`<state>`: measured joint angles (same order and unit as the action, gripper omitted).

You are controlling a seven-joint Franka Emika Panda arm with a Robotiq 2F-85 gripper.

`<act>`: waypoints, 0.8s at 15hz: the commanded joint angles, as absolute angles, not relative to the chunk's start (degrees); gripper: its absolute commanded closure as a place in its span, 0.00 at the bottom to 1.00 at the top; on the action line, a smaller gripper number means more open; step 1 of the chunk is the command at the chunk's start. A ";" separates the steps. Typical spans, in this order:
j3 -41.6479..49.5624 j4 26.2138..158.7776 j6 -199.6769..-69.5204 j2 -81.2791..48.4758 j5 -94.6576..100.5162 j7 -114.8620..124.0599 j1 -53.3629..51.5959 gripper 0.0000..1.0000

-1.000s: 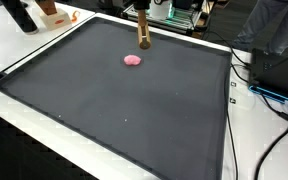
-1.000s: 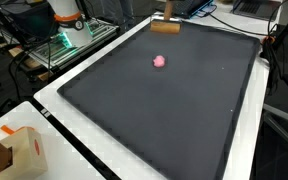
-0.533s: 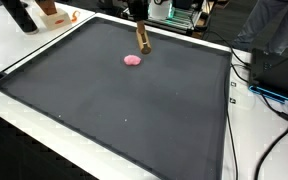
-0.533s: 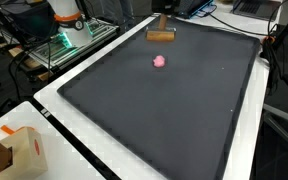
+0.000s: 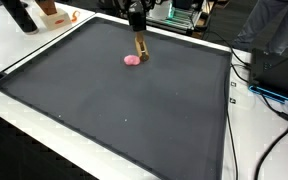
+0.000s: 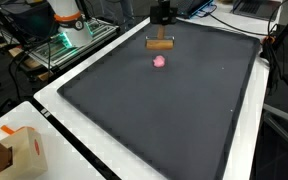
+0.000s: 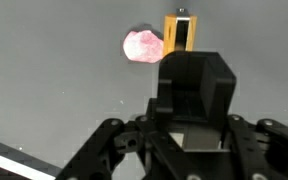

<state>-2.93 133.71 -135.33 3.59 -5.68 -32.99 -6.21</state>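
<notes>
Risk: wooden-headed tool (image 6: 160,43) grazing the pink lump (image 6: 160,61) just beside it, smearing or shoving it across the black mat (image 5: 134,120); likely cause, a descent slightly off line.
Second risk: tool twisting in the grip on an uneven landing.
Arm (image 5: 134,12): in over the bench's (image 5: 29,40) far edge, wrist pointing down.
Fingers (image 7: 114,145): apparently clamped on the tool's wooden handle.
Lump: near the far edge, apart from the tool head.

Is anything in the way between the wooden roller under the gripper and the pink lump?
Nothing visible. The wooden roller hangs below the gripper, and the pink lump lies close beside it, with only bare black mat between them.
</notes>
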 commanded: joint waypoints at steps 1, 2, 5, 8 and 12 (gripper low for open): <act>-3.21 136.08 -139.33 3.64 -5.94 -33.89 -6.12 0.76; -3.30 136.34 -140.18 3.27 -5.77 -33.67 -6.15 0.76; -3.66 136.99 -142.26 2.05 -3.73 -32.26 -6.08 0.76; -3.90 137.10 -143.75 0.79 -1.57 -30.72 -5.92 0.76; -4.27 137.00 -144.82 -0.42 1.75 -28.01 -5.89 0.76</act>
